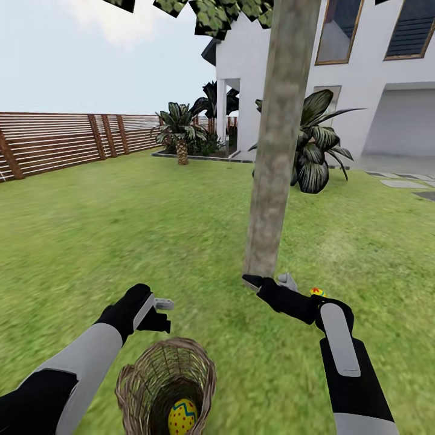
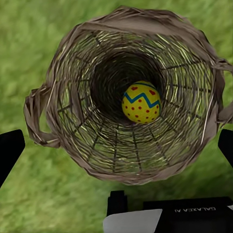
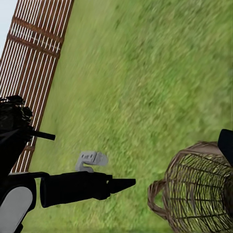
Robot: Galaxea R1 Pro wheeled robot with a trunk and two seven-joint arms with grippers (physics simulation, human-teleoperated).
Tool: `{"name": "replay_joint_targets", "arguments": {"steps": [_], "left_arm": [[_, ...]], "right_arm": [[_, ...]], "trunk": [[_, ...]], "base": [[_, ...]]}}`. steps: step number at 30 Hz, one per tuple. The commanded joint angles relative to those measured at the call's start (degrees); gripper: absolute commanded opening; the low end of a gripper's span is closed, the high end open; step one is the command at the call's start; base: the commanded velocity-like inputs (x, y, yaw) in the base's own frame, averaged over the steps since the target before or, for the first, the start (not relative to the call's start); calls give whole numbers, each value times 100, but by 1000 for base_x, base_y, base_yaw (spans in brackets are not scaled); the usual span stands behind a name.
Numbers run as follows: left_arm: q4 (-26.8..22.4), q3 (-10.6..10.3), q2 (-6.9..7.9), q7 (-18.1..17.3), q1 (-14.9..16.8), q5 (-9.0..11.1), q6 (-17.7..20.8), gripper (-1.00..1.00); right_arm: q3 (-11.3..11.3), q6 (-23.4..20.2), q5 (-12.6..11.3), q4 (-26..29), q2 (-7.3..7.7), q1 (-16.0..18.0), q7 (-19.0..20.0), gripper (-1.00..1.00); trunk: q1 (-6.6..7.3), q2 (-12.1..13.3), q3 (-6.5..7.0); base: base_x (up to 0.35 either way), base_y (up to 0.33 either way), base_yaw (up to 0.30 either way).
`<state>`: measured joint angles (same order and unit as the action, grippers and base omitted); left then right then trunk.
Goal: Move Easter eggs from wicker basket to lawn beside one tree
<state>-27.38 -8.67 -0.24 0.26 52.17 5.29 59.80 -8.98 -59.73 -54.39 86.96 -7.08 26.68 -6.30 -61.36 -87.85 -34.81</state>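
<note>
White "GALAXEA AI" lettering marks my own base; left gripper (image 2: 116, 141) fingers (image 2: 9, 150) spread above the wicker basket (image 2: 63, 145); right fingers' state unclear.

Flat, even daylight all around me, with no hard shadows or glare. The lawn (image 1: 121, 229) looks soft and smeared; the basket (image 2: 121, 92) interior darkens toward its bottom.

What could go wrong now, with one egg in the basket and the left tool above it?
1. The egg lies deep in the narrow wicker basket; the left tool, reaching in, may catch the weave or tip the basket.
2. The round egg may slip from the fingers.
3. An egg on the lawn by the tree sits close to the right arm, which might knock it away.
</note>
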Motion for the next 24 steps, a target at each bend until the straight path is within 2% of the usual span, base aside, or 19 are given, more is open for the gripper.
{"name": "replay_joint_targets", "arguments": {"steps": [1, 8, 24], "left_arm": [[-7, -37, 6, 18, 4, 51, 20, 100], [-6, -37, 6, 13, 4, 51, 20, 100], [-4, -40, 21, -131, 4, 51, 20, 100]], "right_arm": [[-12, -27, -71, 5, -5, 5, -59, 100], [-15, -27, -262, 5, 6, 4, -55, 100], [-14, -27, -314, 5, 8, 3, -55, 100]], "trunk": [[-22, -45, -24], [-176, -326, -150], [-527, -967, -437]], "base": [[0, 0, 0], [0, 0, 0], [0, 0, 0]]}}
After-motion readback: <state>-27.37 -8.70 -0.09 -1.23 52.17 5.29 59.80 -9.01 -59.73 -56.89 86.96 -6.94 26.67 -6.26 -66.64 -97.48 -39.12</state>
